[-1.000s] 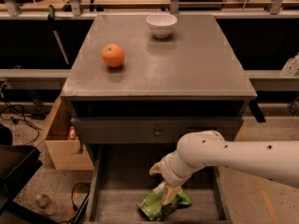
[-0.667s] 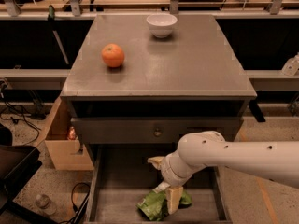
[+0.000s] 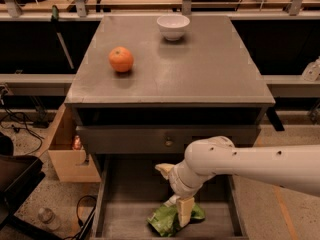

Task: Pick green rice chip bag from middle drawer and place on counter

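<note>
Gripper (image 3: 181,213) is down inside the middle drawer (image 3: 125,199), near-centre, touching the top of the green rice chip bag (image 3: 161,222). It is fully open and has no grip on the bag. Bag lies crumpled on the drawer floor. Arm (image 3: 250,161) comes in from the right. Counter (image 3: 200,69) holds an orange (image 3: 121,59) at left and a white bowl (image 3: 173,26) near the far edge.

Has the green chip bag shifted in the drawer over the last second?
No. Against the floor of the middle drawer, the green rice chip bag lies where it was, near the front; the pincer hangs over it.
</note>
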`<state>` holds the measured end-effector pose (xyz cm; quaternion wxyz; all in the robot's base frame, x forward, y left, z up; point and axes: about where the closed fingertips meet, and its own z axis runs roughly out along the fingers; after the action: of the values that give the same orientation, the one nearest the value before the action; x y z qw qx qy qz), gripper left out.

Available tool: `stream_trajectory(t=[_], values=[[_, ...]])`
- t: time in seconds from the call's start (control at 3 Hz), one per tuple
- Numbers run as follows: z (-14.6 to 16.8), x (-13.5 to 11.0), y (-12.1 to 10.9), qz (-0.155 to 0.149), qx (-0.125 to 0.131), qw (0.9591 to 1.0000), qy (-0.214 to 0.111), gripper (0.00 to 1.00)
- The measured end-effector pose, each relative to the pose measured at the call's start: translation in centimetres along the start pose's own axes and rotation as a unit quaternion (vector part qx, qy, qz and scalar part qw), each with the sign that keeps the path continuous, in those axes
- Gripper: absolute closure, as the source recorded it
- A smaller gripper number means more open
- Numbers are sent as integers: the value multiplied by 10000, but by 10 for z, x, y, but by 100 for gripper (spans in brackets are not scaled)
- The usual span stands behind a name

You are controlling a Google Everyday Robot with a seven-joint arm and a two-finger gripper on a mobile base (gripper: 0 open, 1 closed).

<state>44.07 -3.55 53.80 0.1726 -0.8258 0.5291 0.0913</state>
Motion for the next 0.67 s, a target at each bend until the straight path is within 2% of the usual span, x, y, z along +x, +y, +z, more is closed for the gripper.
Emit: stream_trajectory(t=[0.33, 0.67], values=[[24, 6, 0, -523, -512, 9973, 75, 0], [59, 10, 13, -1013, -1118, 9885, 89, 0]])
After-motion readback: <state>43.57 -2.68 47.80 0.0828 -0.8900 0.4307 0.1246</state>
